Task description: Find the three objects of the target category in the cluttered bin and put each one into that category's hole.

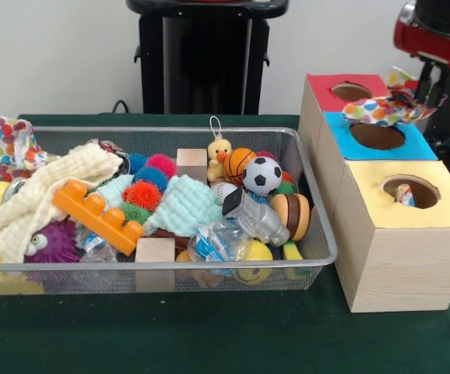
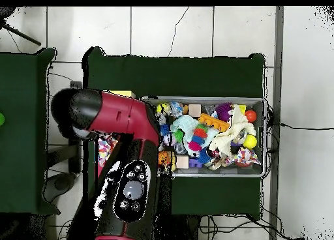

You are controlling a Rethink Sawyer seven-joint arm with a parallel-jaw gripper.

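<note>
My gripper [image 1: 426, 93] hangs at the far right above the row of boxes, shut on a polka-dot cloth [image 1: 384, 111]. The cloth droops over the border between the red box's hole [image 1: 351, 91] and the blue box's hole [image 1: 377, 136]. In the overhead view a patch of that cloth [image 2: 104, 148] shows beside the arm [image 2: 127, 165], which hides the gripper and the boxes. A second polka-dot cloth [image 1: 11, 144] lies inside the left end of the wire bin [image 1: 318, 202]. A cream knitted cloth [image 1: 46, 195] and a mint cloth [image 1: 180, 204] lie inside the bin.
The yellow box's hole [image 1: 408, 191] has a small item showing inside it. The bin also holds balls, spiky toys, an orange brick [image 1: 96, 214], wooden blocks and a toy duck [image 1: 219, 156]. In the overhead view the bin [image 2: 263, 136] sits right of the arm on green cloth.
</note>
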